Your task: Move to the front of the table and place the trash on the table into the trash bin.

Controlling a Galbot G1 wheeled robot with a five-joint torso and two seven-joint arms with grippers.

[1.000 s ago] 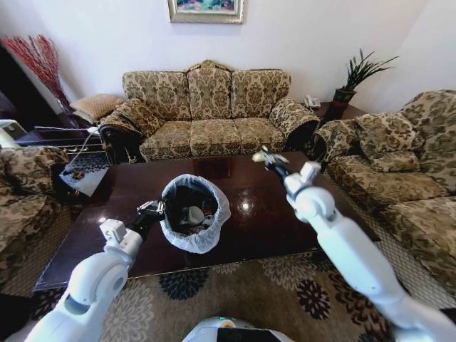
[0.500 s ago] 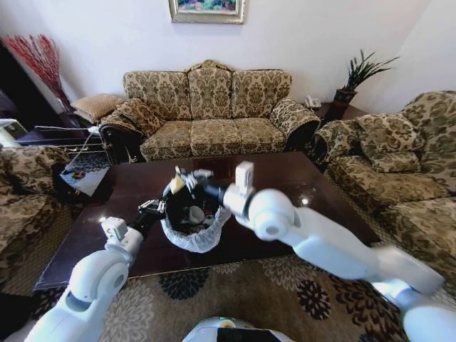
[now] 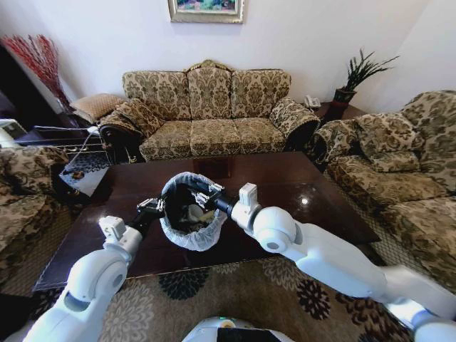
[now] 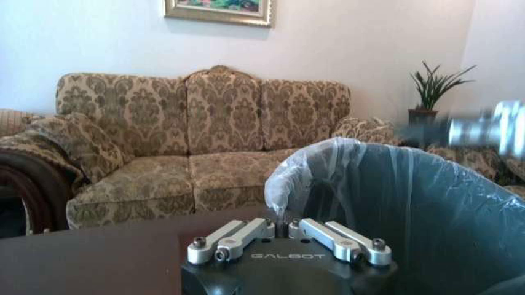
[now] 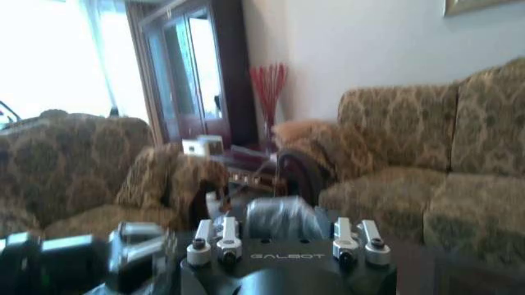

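Head view: you look down on a glossy dark brown coffee table (image 3: 285, 214) in a sitting room, with patterned sofas on three sides. A small black trash bin (image 3: 192, 239), lined with a translucent white bag folded over its rim, stands on the table near the front edge. Pale trash (image 3: 191, 214) lies inside it; you cannot pick out the single pieces. The dark wood around the bin looks bare of litter.

Your left gripper (image 3: 152, 209) sits at the bin's left rim. In the left wrist view the left gripper (image 4: 283, 236) has its jaws drawn together on a pinch of the bag's plastic where it folds over the rim (image 4: 283, 190).

Your right arm reaches across from the right, and the right gripper (image 3: 198, 191) hangs over the bin's mouth, just above the far rim. In the right wrist view the right gripper (image 5: 287, 236) has its jaws spread apart with nothing between them.

Risks, as a judgement: the right arm is close to the rim, so pulling it back low could catch the bag and tip or drag the bin. The left jaws hold only thin plastic, so any tug could tear the liner or pull it off the rim.
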